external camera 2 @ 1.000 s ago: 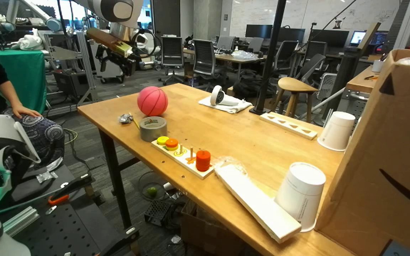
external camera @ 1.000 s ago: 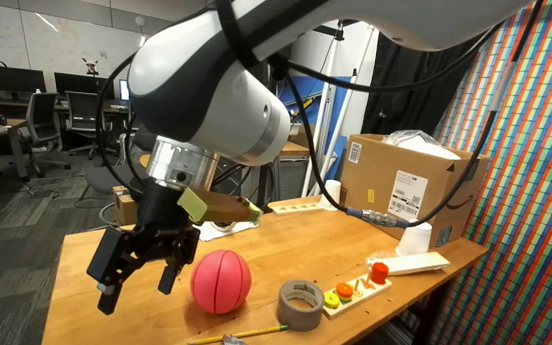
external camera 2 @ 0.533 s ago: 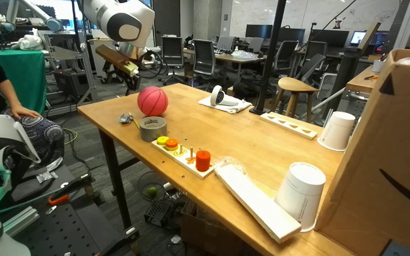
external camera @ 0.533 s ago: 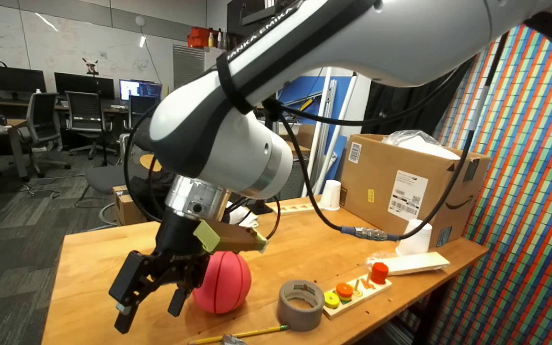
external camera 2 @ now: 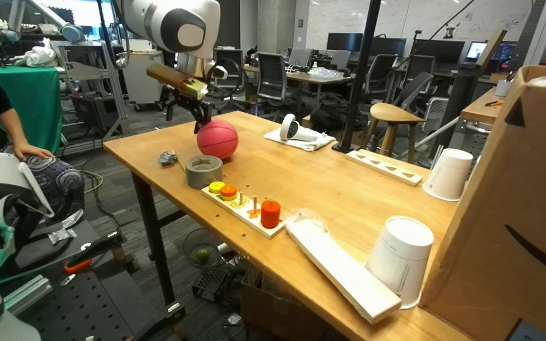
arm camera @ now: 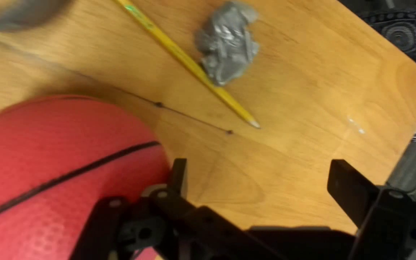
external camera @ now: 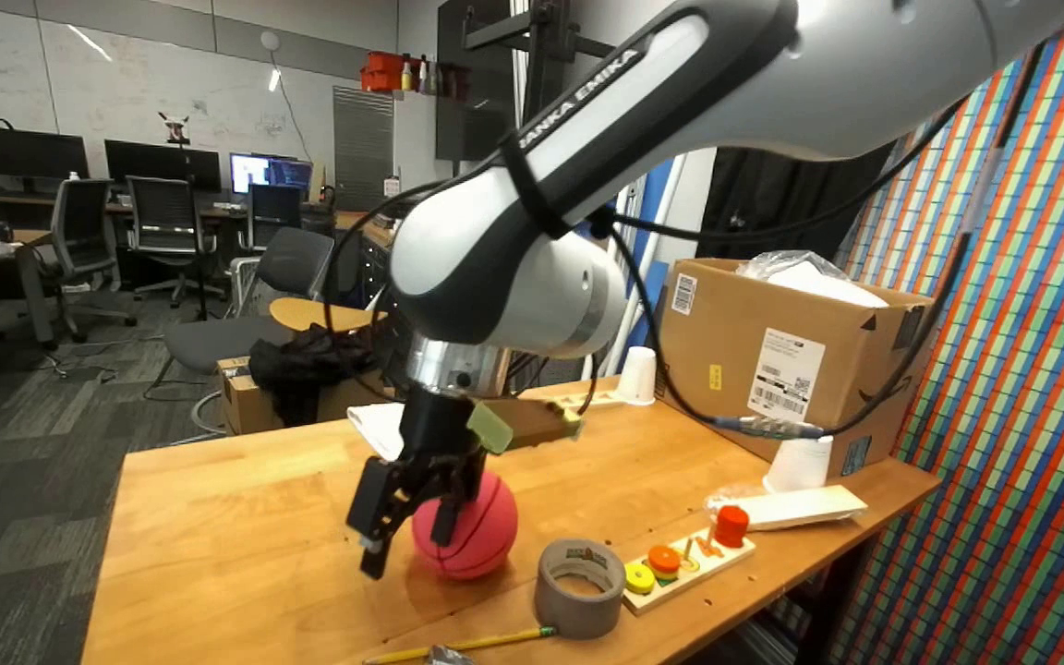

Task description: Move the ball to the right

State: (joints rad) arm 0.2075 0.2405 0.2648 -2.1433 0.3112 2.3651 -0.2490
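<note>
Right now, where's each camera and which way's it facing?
An exterior view: nearer the ball, facing across the table; arm and gripper show.
An exterior view: nearer the big box, facing the ball; arm and gripper show.
Wrist view: on the arm, facing down at ball and pencil; gripper fingers show.
Both exterior views share the ball.

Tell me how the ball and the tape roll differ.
The ball is pinkish red with dark seams; the tape roll is grey. The ball is a sphere; the tape roll is a ring, open in the middle. The ball is also larger than the tape roll. Both are on the wooden table.
</note>
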